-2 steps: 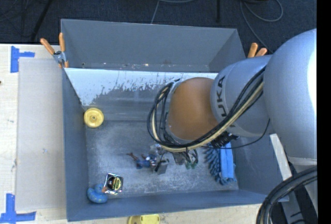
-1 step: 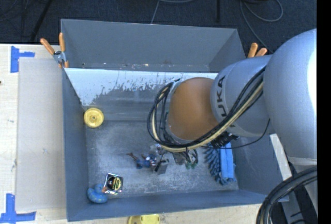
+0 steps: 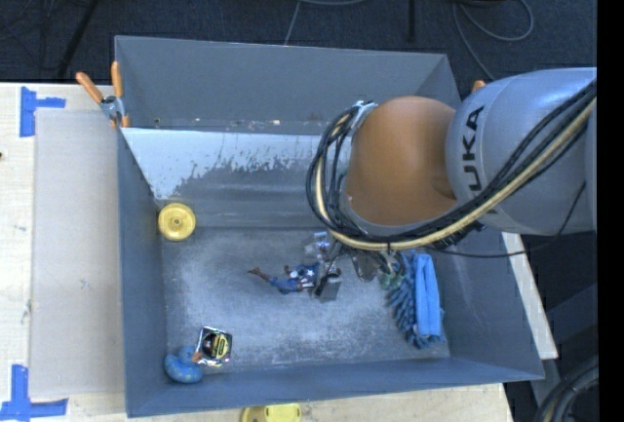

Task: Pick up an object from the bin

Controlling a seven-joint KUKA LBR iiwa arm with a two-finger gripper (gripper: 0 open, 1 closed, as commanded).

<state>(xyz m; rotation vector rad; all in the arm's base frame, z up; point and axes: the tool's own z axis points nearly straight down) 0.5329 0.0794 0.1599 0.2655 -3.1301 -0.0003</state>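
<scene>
Grey bin [image 3: 273, 337], yellow disc [image 3: 176, 221], blue brush [image 3: 423, 301], tape measure [image 3: 214, 345]

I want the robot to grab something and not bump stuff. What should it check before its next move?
1. Gripper down inside the bin: ok.
2. Small blue and dark thing lies just left of it, mid-floor: ok.
3. That thing already held: cannot tell.
4. Blue brush on its right out of the way: cannot tell, very close.
5. Yellow round thing far off by the left wall: ok.
</scene>
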